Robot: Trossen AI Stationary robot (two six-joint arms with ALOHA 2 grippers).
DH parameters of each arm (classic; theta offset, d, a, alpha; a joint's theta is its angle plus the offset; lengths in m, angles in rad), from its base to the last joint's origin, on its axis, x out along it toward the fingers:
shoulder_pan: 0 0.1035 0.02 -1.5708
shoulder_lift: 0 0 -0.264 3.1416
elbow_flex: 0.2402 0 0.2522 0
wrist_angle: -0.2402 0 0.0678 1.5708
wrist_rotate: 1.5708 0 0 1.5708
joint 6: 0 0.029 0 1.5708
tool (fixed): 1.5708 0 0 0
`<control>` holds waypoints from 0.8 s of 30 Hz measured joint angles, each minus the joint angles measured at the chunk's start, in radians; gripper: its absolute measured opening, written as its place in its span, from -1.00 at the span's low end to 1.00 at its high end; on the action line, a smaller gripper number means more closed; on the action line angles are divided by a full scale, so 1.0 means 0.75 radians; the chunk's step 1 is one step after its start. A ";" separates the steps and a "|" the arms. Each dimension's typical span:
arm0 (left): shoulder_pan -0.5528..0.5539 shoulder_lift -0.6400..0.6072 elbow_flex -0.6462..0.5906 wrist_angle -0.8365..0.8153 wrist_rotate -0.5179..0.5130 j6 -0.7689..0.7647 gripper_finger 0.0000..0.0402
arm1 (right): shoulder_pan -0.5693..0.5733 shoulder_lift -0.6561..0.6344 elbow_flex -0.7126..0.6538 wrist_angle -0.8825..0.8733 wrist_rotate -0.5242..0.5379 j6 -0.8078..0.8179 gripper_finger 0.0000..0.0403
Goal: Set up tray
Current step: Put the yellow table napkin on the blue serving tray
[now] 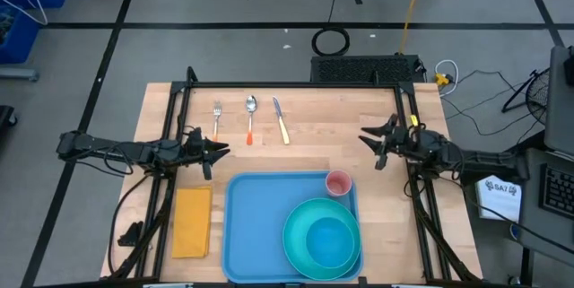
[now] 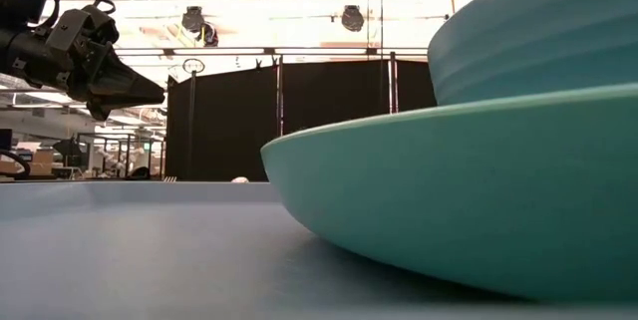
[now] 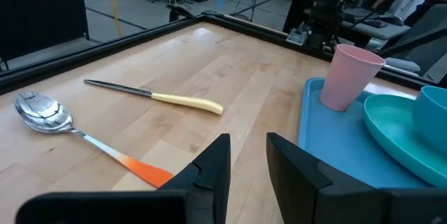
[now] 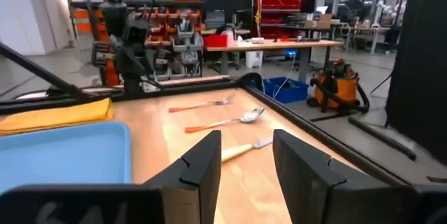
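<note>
Tray (image 1: pixel 256 225): large, flat, light-blue rectangular plastic, rounded corners, raised rim. Lies flat on the table at the near edge, centred between the two arms. Carries a teal plate (image 1: pixel 300 248) with a bowl (image 1: pixel 325 239) on its right half and a pink cup (image 1: pixel 338 183) at the far right corner. Left half bare.

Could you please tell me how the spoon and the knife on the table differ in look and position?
The spoon has an orange handle and a rounded shiny bowl; the knife has a pale yellow handle and a thin straight blade. The spoon lies in the middle of the cutlery row, next to the fork; the knife lies at the end nearer the right gripper. Both rest flat on the wooden table, outside the tray.
</note>
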 joint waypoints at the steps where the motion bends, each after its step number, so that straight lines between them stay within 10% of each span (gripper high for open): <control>1: 0.000 0.000 0.000 0.001 0.000 0.001 -0.52 | -0.003 -0.024 0.000 -0.023 0.001 0.007 -0.39; 15: 0.001 0.000 0.003 -0.018 -0.001 -0.170 -0.52 | -0.010 -0.141 -0.055 -0.037 0.035 0.072 -0.39; 24: 0.001 0.127 0.127 -0.482 0.107 -0.543 -0.52 | -0.009 -0.141 -0.058 -0.019 0.033 0.143 -0.39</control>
